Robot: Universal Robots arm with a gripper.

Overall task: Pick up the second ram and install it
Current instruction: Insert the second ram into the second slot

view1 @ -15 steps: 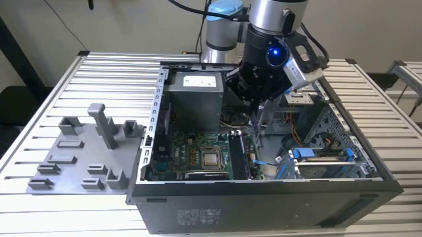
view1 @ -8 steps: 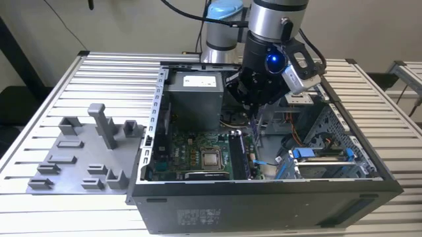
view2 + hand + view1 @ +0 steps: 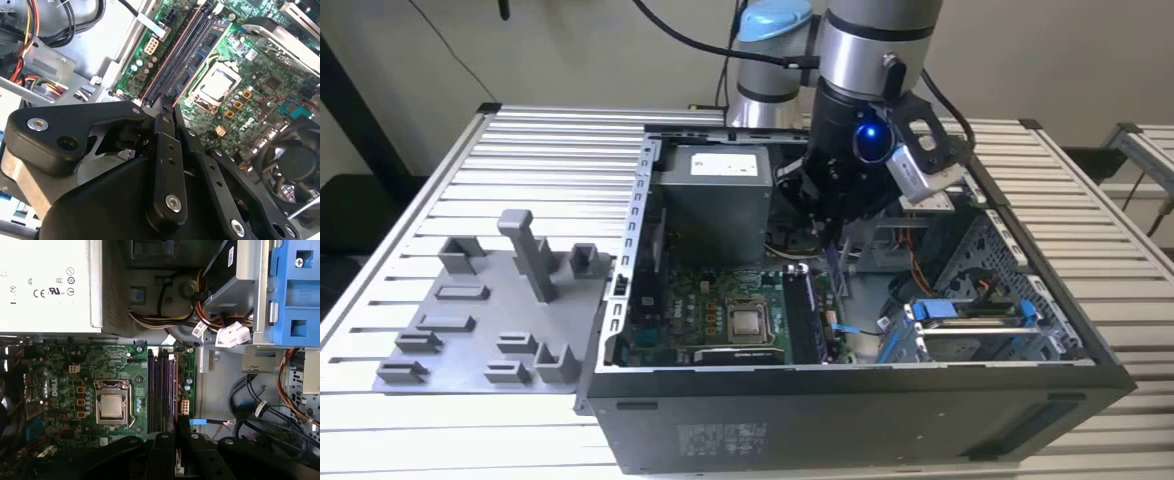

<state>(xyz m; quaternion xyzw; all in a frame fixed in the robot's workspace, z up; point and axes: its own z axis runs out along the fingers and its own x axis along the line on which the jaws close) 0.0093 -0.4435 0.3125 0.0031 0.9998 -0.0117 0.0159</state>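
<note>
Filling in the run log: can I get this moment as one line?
arm: gripper low inside computer case | position: over motherboard memory slots | grasp: cannot tell

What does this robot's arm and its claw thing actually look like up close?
The arm is a thick silver-grey tube with a pale blue cap at one joint and black cables running along it. Near its wrist sits a dark block with a glowing blue light and a small silver camera box. The gripper is matt black: flat metal linkage bars joined by shiny round screws.

We note a matt black plastic gripper [image 3: 167, 107], a glossy green motherboard [image 3: 60, 385], and a ribbed bare-metal table [image 3: 480, 170].
</note>
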